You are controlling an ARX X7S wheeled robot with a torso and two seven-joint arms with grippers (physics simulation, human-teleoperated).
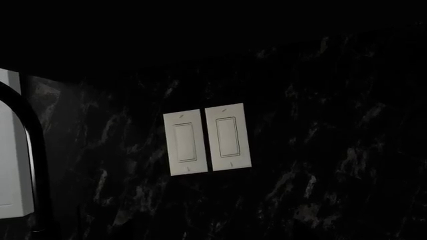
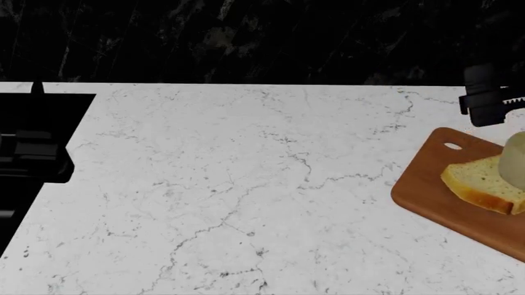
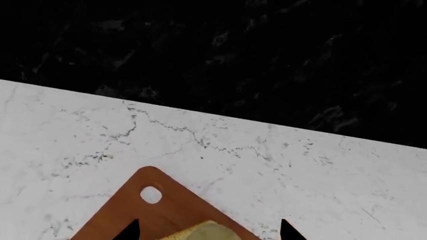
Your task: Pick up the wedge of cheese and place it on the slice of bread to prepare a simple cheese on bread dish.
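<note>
Head view: a white marble countertop meets a black veined backsplash; a black cooktop occupies the counter's left edge. At the right edge lies a reddish-brown wooden cutting board with a hanging hole near its far corner. On the board rests the slice of bread, cream crumb with tan crust, and the wedge of cheese, pale yellow-beige, sits on the slice's right part, cut off by the frame edge. Part of the right arm, black, hangs above the counter just beyond the board. Right wrist view: the right gripper shows only two dark fingertips, spread apart on either side of the cheese and bread, with visible gaps between tips and food; nothing is clamped. Left wrist view: two white rocker switches on the dark backsplash; the left gripper shows in part, black, at the head view's left edge.
</note>
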